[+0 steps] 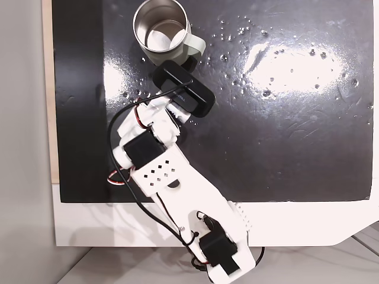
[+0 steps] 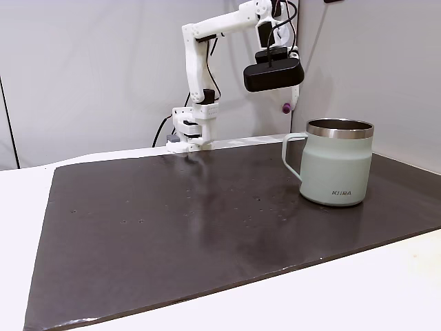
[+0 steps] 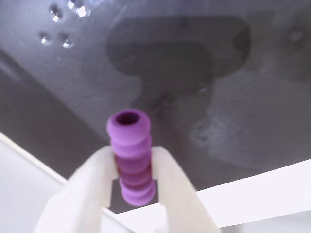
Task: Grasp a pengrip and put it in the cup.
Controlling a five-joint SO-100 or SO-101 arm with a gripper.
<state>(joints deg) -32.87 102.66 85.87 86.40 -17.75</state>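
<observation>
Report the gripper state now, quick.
Gripper: closed on the purple pengrip, held between both fingers, raised above the mat.

We see a small bench-top robotics setup, probably a lab or hobby workspace: a white 3D-printed arm (image 2: 207,62) with exposed servo cables (image 1: 127,183) is fixed at the edge of a white tabletop (image 2: 386,289), a black work mat (image 2: 207,221) covers it, and plain pale walls (image 2: 89,69) stand behind.

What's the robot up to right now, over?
End effector shut on ribbed purple soft tube, raised above mat. Sage-green steel mug upright nearby. Nothing between them.
</observation>
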